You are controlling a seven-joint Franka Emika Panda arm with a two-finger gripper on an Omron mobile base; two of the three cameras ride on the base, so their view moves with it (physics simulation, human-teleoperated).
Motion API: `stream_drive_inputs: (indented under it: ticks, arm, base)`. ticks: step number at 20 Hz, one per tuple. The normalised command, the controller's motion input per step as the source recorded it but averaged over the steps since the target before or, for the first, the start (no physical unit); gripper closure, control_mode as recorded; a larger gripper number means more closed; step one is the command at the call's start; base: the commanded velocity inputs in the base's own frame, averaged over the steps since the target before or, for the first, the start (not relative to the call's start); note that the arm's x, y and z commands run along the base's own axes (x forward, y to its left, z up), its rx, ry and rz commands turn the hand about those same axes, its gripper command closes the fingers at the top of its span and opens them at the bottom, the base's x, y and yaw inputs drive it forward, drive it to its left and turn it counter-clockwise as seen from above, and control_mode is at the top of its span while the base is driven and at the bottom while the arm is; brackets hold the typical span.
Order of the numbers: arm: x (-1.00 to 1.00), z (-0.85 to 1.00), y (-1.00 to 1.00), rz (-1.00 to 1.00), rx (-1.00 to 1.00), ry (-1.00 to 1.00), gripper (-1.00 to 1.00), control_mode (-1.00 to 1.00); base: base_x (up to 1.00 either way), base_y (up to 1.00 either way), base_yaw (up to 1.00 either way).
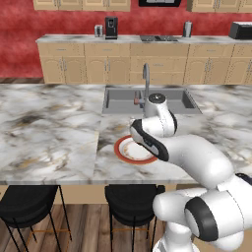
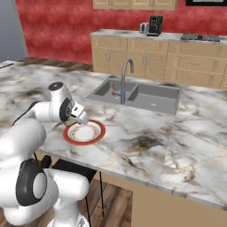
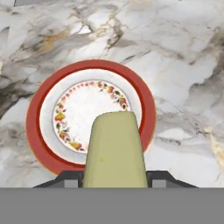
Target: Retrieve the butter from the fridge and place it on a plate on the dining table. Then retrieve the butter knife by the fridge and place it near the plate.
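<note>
My gripper (image 3: 114, 180) is shut on the butter (image 3: 114, 148), a pale yellow-green stick that points out between the fingers. Under it lies the plate (image 3: 87, 65), red-orange rimmed with a whitish centre ringed by small flowers; the butter hangs over its near half, above the surface. From the right base view the gripper (image 2: 77, 116) hovers at the plate's (image 2: 88, 133) left edge, near the front of the dining table (image 2: 146, 128). In the left base view the arm's wrist covers part of the plate (image 1: 121, 148). The butter knife is out of view.
A sunken grey sink (image 2: 146, 97) with a tap (image 2: 124, 75) lies behind the plate. Two black stools (image 1: 29, 206) stand under the table's front edge. Tan cabinets with a coffee machine (image 1: 111, 27) line the red wall. A cropped grey panel (image 2: 9, 31) stands far left.
</note>
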Motion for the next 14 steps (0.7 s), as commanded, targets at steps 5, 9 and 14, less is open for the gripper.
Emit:
stream_drive_inputs:
  ticks: [5, 9, 14]
  arm:
    - [0.29, -0.43, 0.06, 0.0, 0.0, -0.03, 1.0, -1.0]
    - [0.3, -0.32, 0.0, 0.0, 0.0, -0.05, 1.0, -1.0]
    - [0.13, -0.22, 0.0, 0.0, 0.0, -0.01, 1.0, -1.0]
  base:
    - [0.0, 0.0, 0.0]
    - [0.0, 0.0, 0.0]
    - [0.0, 0.0, 0.0]
